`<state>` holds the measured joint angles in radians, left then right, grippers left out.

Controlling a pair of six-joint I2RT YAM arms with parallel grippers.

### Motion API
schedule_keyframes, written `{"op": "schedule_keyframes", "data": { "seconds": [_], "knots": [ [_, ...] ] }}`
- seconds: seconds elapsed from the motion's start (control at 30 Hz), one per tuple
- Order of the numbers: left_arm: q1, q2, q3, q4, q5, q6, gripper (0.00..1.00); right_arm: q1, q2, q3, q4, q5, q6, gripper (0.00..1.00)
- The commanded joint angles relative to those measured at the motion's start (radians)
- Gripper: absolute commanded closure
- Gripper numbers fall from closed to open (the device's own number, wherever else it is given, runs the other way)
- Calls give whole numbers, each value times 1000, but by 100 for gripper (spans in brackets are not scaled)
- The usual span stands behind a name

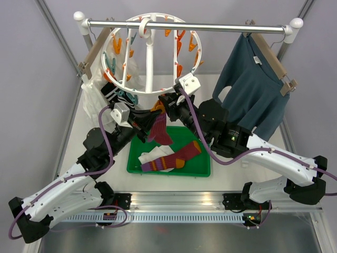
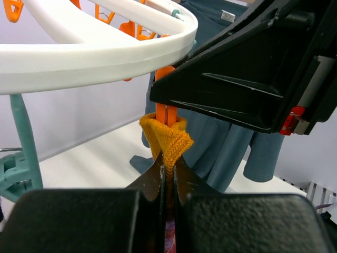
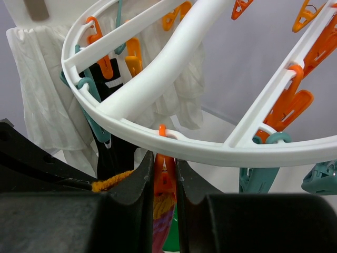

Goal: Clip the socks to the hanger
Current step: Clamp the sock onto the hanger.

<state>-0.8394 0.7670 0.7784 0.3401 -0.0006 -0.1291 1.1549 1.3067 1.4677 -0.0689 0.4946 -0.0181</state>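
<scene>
In the middle of the top view we see the left gripper [image 2: 168, 169] clamped tight on the orange cuff of a maroon sock [image 1: 158, 129], which hangs over the green tray [image 1: 202, 171]. The cuff sits right at the lower end of an orange clip [image 3: 164, 179] under the hanger [image 3: 221, 153] ring. The right gripper [image 3: 164, 167] stands narrow, its fingers pressed on that clip's sides. Two more socks [image 1: 168, 158] lie in the tray, lower centre.

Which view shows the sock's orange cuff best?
The left wrist view: the orange cuff sits mid-frame, pinched by the left gripper. Right wrist shows only its frayed edge; top external mostly hides it.
</scene>
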Motion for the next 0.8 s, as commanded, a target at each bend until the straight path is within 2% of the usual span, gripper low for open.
{"op": "schedule_keyframes", "data": {
  "seconds": [0.0, 0.1, 0.17, 0.2, 0.27, 0.3, 0.4, 0.6, 0.77],
  "knots": [
    [-1, 6, 2, 66, -21, 23, 98, 8, 0, 34, -3, 4, 15, 100],
    [-1, 6, 1, 69, -29, 20, 98, 8, -1, 34, -14, 1, 15, 93],
    [-1, 5, 2, 71, -36, 20, 98, 9, -6, 33, -15, -2, 46, 81],
    [-1, 5, 4, 71, -41, 20, 98, 9, -7, 34, -25, -4, 52, 72],
    [-1, 2, 7, 73, -52, 19, 98, 11, -14, 36, -34, -5, 76, 61],
    [-1, 0, 9, 71, -56, 17, 98, 11, -15, 39, -49, -5, 84, 51],
    [-1, -5, 15, 66, -73, 13, 98, 14, -29, 45, -77, -13, 121, 35],
    [-1, -32, 35, 16, -162, -12, 98, 19, -95, 10, -121, -30, 200, 26],
    [-1, -58, 90, -85, -274, -17, 98, 19, -185, -75, -150, -57, 248, 24]
  ]
}}
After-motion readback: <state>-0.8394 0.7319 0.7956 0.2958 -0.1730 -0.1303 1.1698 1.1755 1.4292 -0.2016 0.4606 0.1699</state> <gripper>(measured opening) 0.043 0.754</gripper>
